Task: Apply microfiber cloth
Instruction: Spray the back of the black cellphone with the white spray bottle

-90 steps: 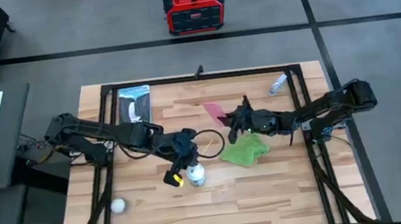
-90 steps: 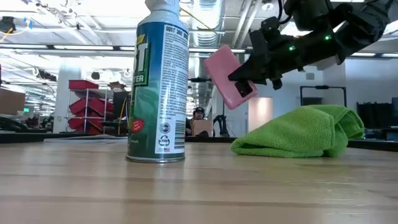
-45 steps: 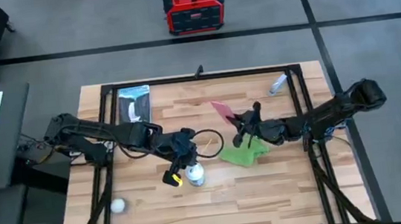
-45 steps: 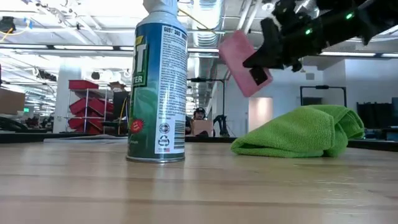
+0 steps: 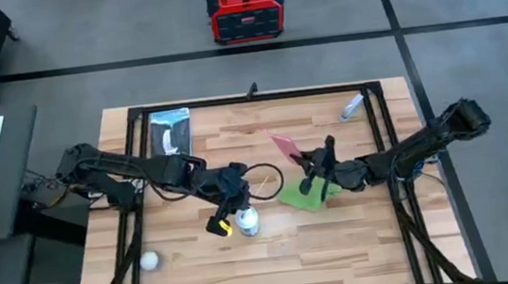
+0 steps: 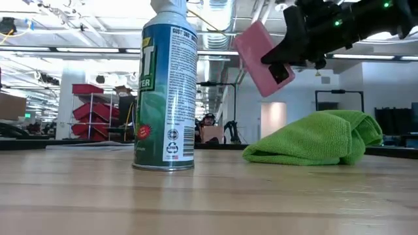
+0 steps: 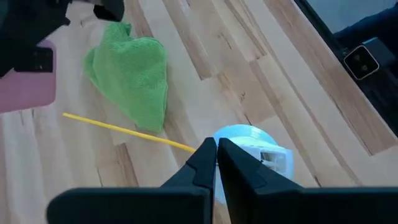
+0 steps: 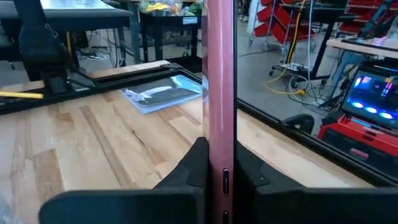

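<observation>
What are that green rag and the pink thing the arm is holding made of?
The microfiber cloth looks like soft, fuzzy fabric: matte nap, rumpled folds. The phone, clamped in the right gripper, seems to have a smooth, rigid pink plastic or silicone back; which one is unclear.

Both arms are dark, nearly black, built of jointed segments. The left gripper [image 7: 216, 157] ends in two tapering black fingers. The right gripper [image 6: 297, 46] shows small green lights on its housing. A yellow tag, possibly a label, sits near the left wrist.
</observation>
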You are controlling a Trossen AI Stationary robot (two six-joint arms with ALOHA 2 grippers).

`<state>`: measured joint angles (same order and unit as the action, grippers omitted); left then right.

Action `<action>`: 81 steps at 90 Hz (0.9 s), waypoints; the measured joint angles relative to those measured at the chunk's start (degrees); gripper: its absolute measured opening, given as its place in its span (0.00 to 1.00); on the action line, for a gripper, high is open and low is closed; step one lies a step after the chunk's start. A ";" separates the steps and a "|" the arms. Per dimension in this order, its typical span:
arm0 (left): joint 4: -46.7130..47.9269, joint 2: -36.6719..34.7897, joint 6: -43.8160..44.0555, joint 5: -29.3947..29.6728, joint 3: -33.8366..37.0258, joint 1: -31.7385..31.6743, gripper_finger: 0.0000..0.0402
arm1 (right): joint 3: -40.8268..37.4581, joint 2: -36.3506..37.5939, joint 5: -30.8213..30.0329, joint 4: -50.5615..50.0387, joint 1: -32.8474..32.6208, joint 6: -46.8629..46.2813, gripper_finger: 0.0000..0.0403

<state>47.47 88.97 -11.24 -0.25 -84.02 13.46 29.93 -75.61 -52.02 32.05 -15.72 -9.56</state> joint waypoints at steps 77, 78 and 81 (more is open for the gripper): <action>2.11 -0.65 -3.11 2.35 -4.02 -0.60 0.00 | -0.07 -0.07 -0.53 -1.69 0.00 -0.47 0.03; 2.10 -0.69 -3.12 2.35 -4.06 -0.60 0.00 | -0.07 -0.07 -0.53 -1.71 0.00 -0.47 0.03; 2.07 -0.72 -3.13 2.35 -4.09 -0.60 0.00 | -0.07 -0.07 -0.53 -1.79 0.00 -0.47 0.03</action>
<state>49.54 88.25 -14.37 2.11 -88.12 12.86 29.87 -75.68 -52.56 30.27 -15.73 -10.02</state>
